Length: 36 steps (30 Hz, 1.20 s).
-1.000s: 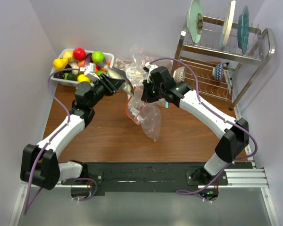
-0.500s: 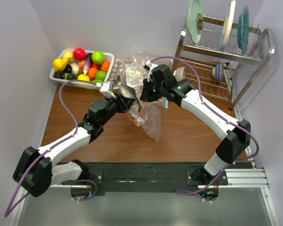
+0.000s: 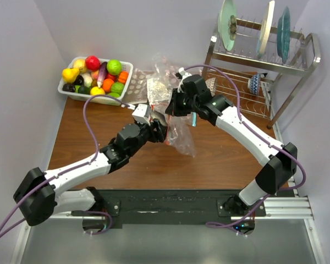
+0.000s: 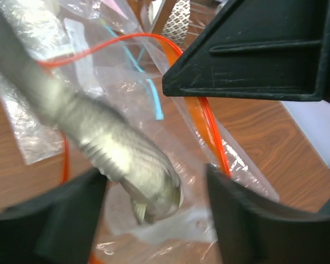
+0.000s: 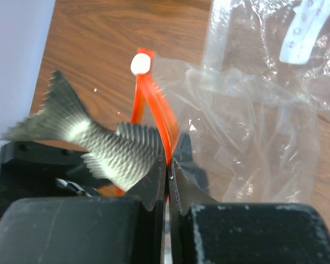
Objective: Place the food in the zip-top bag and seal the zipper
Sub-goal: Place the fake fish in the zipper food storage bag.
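Note:
The zip-top bag [image 3: 180, 138] is held up over the table. My right gripper [image 3: 174, 108] is shut on the zipper [image 5: 154, 104], the orange-red strip at the bag's mouth, which also shows in the left wrist view [image 4: 209, 118]. My left gripper [image 3: 160, 130] is at the open mouth with its jaws wide apart. A silver toy fish [image 4: 118, 151] hangs head down between them, inside the clear plastic and touching neither finger. Its tail and fins show in the right wrist view [image 5: 107, 148]. More of the food [image 3: 99, 74] sits at the back left.
The toy fruits and vegetables lie in a white basket [image 3: 127, 67]. Crumpled clear bags [image 3: 159, 82] lie behind the held bag, one with a blue-green strip [image 4: 148, 91]. A metal dish rack [image 3: 264, 60] with plates stands at the back right.
My left arm swung from the basket to the bag, bringing the silver fish. The fish now sits in the bag's mouth between open jaws. My right gripper kept hold of the zipper, rising slightly.

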### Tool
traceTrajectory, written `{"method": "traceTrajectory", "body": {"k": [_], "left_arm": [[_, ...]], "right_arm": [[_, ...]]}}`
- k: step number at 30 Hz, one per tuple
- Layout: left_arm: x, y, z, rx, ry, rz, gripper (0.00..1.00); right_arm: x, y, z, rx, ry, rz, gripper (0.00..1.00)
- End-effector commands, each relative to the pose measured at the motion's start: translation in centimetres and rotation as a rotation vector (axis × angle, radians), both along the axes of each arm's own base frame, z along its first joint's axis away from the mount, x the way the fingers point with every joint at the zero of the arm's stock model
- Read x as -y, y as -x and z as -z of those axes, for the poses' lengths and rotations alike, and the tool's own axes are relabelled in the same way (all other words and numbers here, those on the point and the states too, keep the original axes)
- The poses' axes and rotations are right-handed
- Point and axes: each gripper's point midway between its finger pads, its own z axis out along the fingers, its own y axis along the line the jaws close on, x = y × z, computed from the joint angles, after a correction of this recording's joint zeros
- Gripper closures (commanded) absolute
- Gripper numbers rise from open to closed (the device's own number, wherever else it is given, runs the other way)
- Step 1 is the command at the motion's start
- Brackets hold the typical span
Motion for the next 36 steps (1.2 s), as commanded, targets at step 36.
{"method": "traceTrajectory", "body": {"k": [36], "left_arm": [[-16.1,-11.2,-3.8,-0.249,-0.269,-0.498,0.0]], "right_arm": [[0.9,-0.5,-1.9,0.088,-0.118,0.017,1.0]]}}
